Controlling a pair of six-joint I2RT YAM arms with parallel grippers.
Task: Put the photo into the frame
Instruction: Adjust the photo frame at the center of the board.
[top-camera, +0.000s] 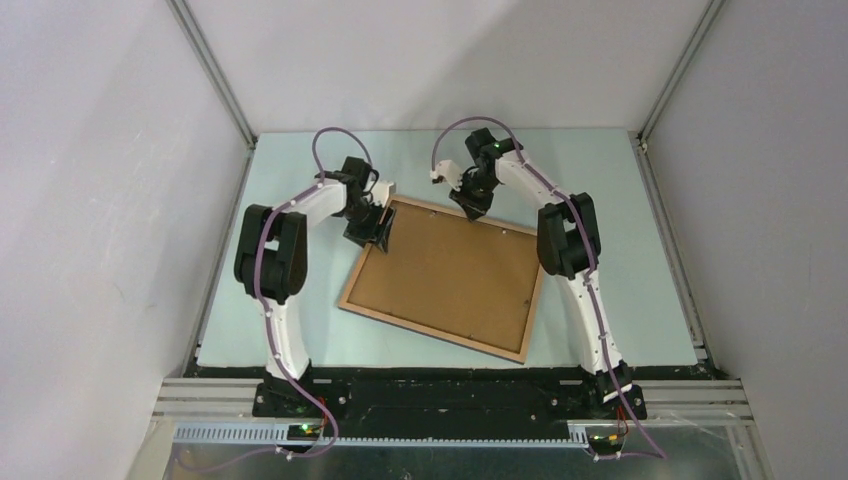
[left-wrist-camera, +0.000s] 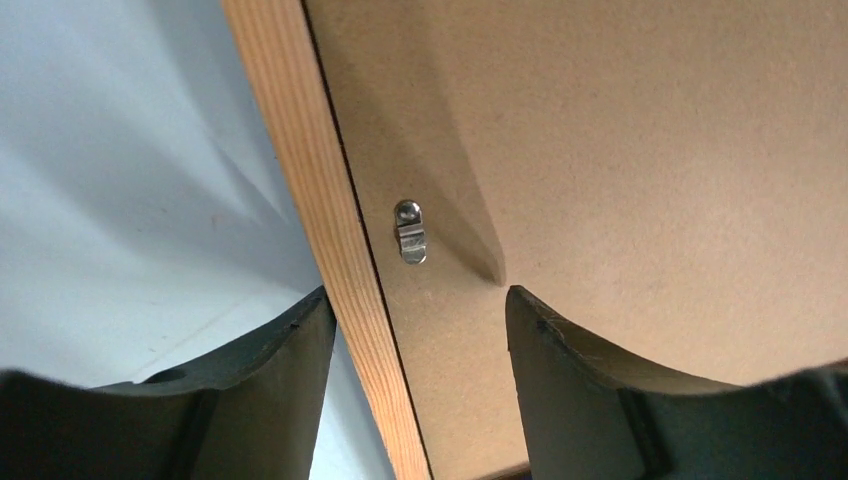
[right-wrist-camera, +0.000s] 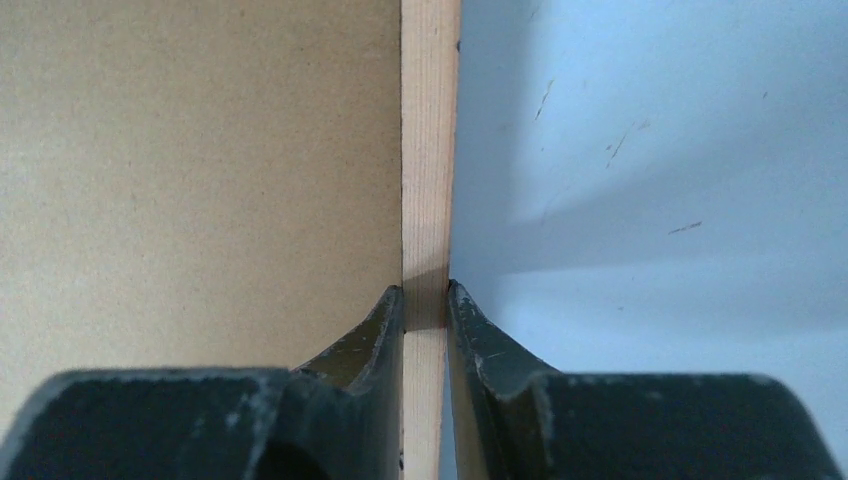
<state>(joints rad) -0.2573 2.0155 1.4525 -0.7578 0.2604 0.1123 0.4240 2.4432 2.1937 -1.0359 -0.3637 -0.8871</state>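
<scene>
The thin-railed light wood rectangular frame (right-wrist-camera: 430, 130) is lying on the pale blue counter (top-camera: 620, 250), plain brown backing board (top-camera: 445, 275) uppermost. Right fingers (right-wrist-camera: 382, 325) are clenching its far rail, evidently steadying it. Left fingers (left-wrist-camera: 290, 380) are hovering spread and empty near a small metal clip (left-wrist-camera: 409, 232). The photo is not showing.

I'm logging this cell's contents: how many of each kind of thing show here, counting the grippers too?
frame: 1
backing board: 1
grippers: 2 (left gripper, right gripper)
Total: 4
</scene>
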